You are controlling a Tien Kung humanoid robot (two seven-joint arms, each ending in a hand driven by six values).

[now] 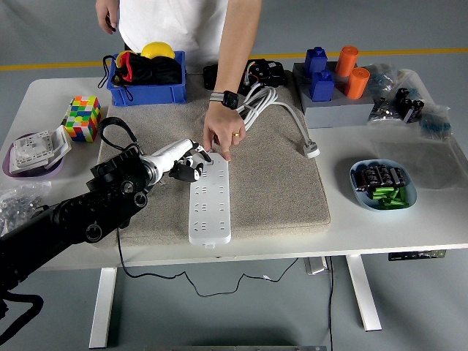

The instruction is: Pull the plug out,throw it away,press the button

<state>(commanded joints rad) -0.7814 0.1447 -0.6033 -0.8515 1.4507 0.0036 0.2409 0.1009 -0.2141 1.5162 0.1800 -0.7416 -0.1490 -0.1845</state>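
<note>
Here, left hand [186, 165] at far end of white power strip [209, 200] on grey mat [270, 186], fingers curled, holding nothing discernible | person's hand [221, 135] steadies that end | plug [311, 151] lies free on mat, apparently already out; button press seemingly pending | no legible writing.

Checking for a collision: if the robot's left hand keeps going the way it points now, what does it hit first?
Most likely the person's hand, whose fingers press the far end of the white power strip just right of the left hand. Depth is unclear; it may graze the strip first.
</note>
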